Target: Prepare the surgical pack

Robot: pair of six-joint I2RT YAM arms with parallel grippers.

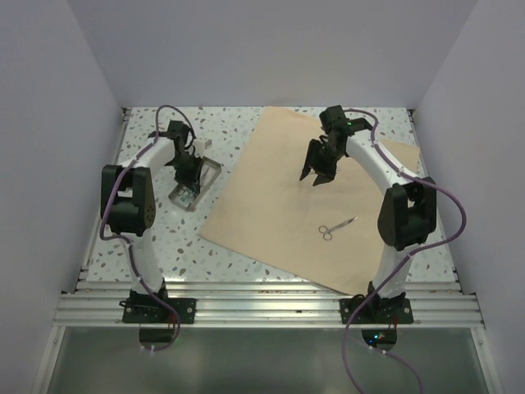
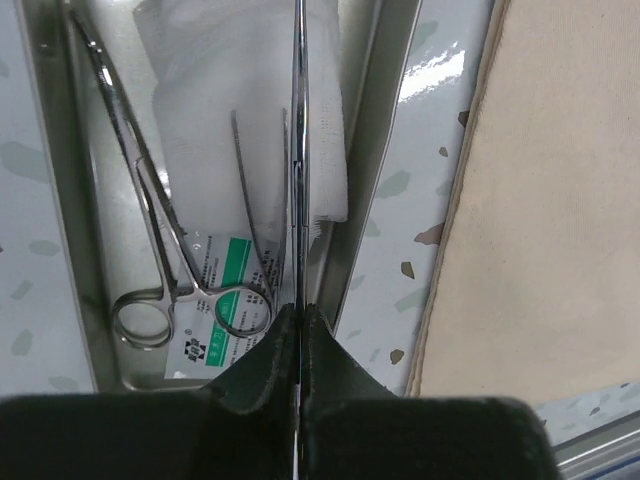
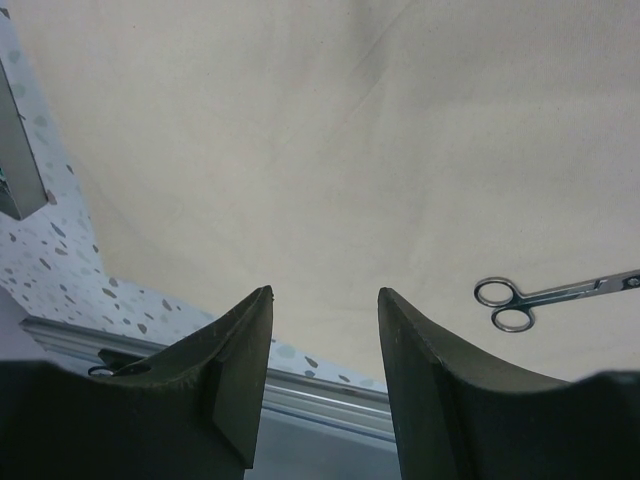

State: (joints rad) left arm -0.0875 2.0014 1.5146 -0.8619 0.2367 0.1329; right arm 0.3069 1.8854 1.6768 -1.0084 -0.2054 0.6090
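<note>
sheet: large tan wrap sheet [image 1: 295, 197], flat, skewed across centre and right of the top view
scissors: small steel scissors [image 1: 337, 227] on its lower right, rings toward lower left
tray: silver rectangular tray [image 1: 215, 169], left of the sheet
contents: ring-handled forceps [image 2: 150, 220] along the left wall; white gauze [image 2: 250, 100]; thin steel instrument [image 2: 300, 120] (edge-on, kind unclear)

Left gripper [image 2: 298, 322]: fingers pressed together on a thin steel instrument [image 2: 300, 120], seen edge-on and running straight up.
Metal tray [image 2: 356, 225]: holds a scissor-handled clamp [image 2: 150, 215], white gauze [image 2: 230, 70] and a green-and-white packet [image 2: 236, 262].
Tan wrap sheet [image 2: 540, 200]: lies right of the tray.
Speckled table [image 2: 420, 150]: shows between tray and sheet.
</note>
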